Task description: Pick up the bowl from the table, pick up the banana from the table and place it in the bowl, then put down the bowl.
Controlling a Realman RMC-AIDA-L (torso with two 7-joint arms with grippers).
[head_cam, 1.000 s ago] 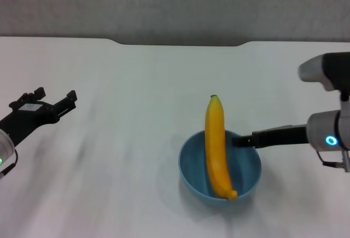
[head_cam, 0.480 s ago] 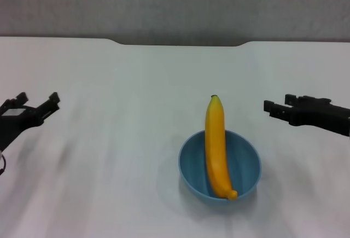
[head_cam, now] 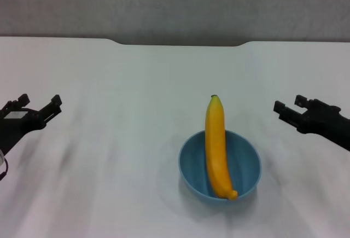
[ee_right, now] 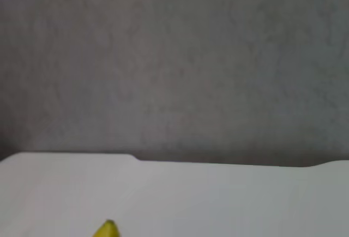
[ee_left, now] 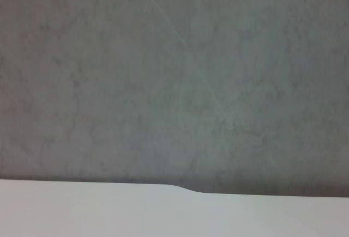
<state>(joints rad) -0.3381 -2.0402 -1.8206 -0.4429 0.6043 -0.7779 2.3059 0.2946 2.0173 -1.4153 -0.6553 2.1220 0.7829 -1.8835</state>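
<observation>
1. Looks basically done: bowl (head_cam: 220,166) sitting flat on the table (head_cam: 136,96), banana (head_cam: 216,146) lying across it, stem end poking over the far rim, other end resting on the near rim.
2. Nothing left to do as far as can be told, except maybe parking the arms.
3. Left gripper (head_cam: 39,105) hanging out far left, fingers spread, holding nothing. Right gripper (head_cam: 290,106) well off to the bowl's right, fingers apart too, empty.
4. Compared with a second ago: right gripper no longer at the bowl's rim, pulled way back to the right; left one retreated a bit toward its edge. Bowl and banana unmoved.
5. Right wrist view only catches a yellow tip, probably the banana's.
</observation>
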